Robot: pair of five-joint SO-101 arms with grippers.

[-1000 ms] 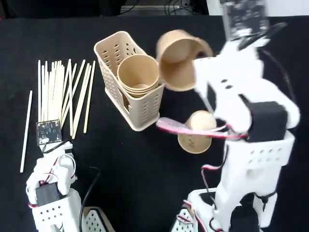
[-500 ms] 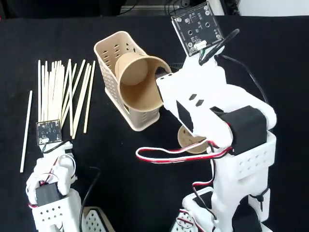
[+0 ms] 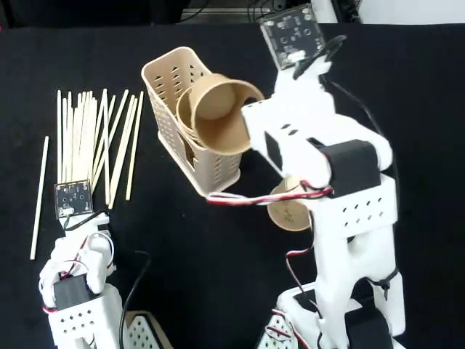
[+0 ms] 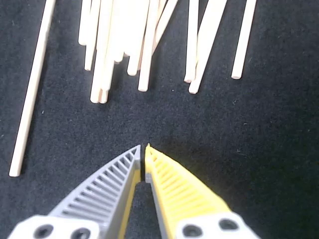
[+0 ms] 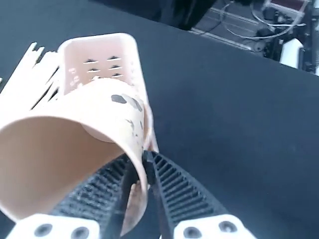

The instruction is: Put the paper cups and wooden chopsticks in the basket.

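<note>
My right gripper is clamped on the rim wall of a tan paper cup, with one black finger inside the mouth and the other outside. The cup is tipped on its side above the nearer end of the beige perforated plastic basket. That end already holds a nested stack of paper cups, partly hidden behind the held cup, and I cannot tell whether the two touch. A second loose paper cup lies on the black table beneath my right arm. My left gripper rests low over the table with its grey and yellow fingers pressed together on nothing, just short of the ends of the pale wooden chopsticks. These lie side by side left of the basket, with one stray chopstick apart from the rest.
</note>
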